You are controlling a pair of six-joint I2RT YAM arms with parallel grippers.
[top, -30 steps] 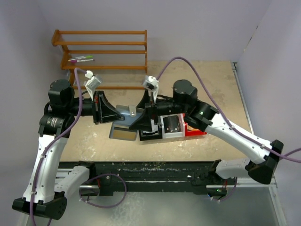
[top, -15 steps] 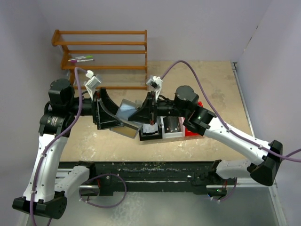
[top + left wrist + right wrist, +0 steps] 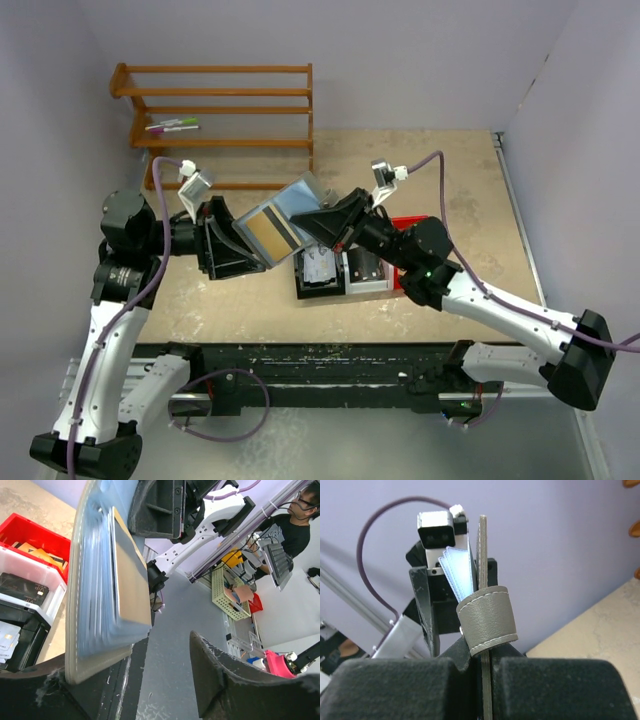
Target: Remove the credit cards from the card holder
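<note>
The blue-grey card holder (image 3: 290,205) hangs tilted in the air above the table, with my right gripper (image 3: 322,218) shut on its far edge. In the right wrist view its thin edge (image 3: 482,555) and grey strap loop (image 3: 487,615) stick up from my right gripper (image 3: 486,662). A tan-gold credit card (image 3: 268,235) shows in its pocket. My left gripper (image 3: 240,255) is open at the holder's lower left. In the left wrist view the holder (image 3: 92,595) and tan card (image 3: 131,575) lean by my left finger of the left gripper (image 3: 150,665), the other finger (image 3: 225,680) stands apart.
Under the holder stand a black bin (image 3: 300,290) holding a pale card (image 3: 318,268), a white bin (image 3: 350,285) holding a black card (image 3: 368,265), and a red bin (image 3: 412,222). A wooden rack (image 3: 220,110) with pens (image 3: 172,126) stands at the back left.
My right gripper shut on the holder and lifted it up and back, tilting it. My left gripper let go of it and opened.
</note>
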